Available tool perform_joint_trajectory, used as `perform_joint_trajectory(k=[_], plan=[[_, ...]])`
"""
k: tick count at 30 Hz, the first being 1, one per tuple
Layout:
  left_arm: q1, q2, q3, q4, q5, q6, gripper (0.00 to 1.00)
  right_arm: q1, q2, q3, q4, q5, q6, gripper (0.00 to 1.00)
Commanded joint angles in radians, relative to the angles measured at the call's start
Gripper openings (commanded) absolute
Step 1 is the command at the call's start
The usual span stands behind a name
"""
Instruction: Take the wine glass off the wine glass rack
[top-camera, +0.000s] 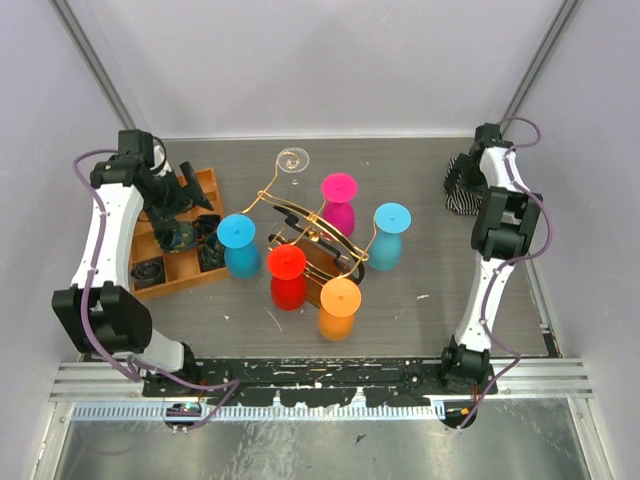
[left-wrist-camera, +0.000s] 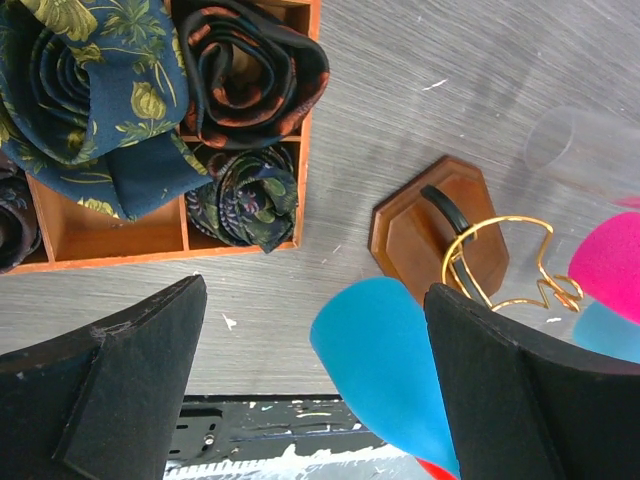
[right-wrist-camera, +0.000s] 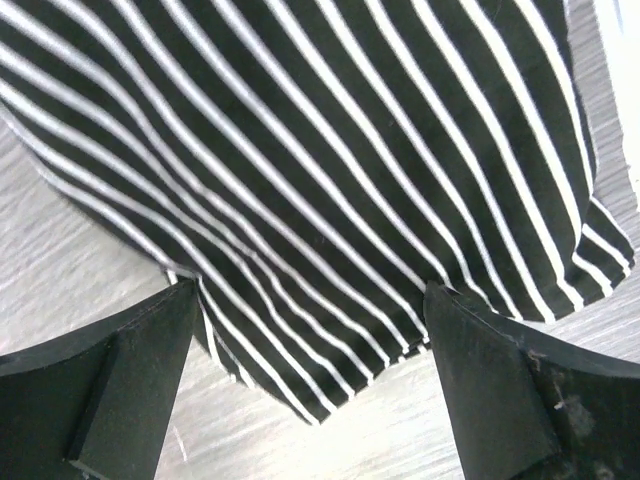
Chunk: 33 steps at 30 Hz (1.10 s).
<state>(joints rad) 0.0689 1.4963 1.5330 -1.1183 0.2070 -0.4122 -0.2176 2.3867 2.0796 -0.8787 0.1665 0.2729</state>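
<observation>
Rack (top-camera: 310, 238) stands at centre of counter (top-camera: 420, 300), ringed by five coloured glasses (top-camera: 287, 262), a clear glass (top-camera: 293, 160) at its far end. Left pincer (left-wrist-camera: 315, 300) released by tie tray (left-wrist-camera: 150, 258); right pincer (right-wrist-camera: 310, 290) released over striped cloth (right-wrist-camera: 330, 150)

My overhead camera and close, downward left wrist view share the gold wire rack (top-camera: 318, 235) (left-wrist-camera: 410, 235); right wrist, the black-and-white striped cloth (right-wrist-camera: 320, 150) (top-camera: 458, 190).

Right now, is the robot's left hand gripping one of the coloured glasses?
No, the left hand stands wide open with nothing between its black fingers, and the light blue wine glass lies clear of them.
</observation>
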Motion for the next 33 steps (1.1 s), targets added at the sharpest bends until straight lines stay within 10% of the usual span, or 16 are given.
perform_joint_trajectory(k=[1, 11, 33], plan=[[-0.003, 0.039, -0.027, 0.029, -0.021, 0.009, 0.98, 0.037, -0.216, -0.087, 0.095, -0.091, 0.015, 1.0], [-0.006, -0.008, -0.143, -0.138, -0.275, -0.01, 0.98, 0.17, -0.462, -0.125, 0.019, -0.145, -0.017, 1.0], [0.043, -0.037, -0.541, 0.108, -0.169, -0.259, 0.98, 0.256, -0.61, -0.135, -0.004, -0.23, -0.004, 1.0]])
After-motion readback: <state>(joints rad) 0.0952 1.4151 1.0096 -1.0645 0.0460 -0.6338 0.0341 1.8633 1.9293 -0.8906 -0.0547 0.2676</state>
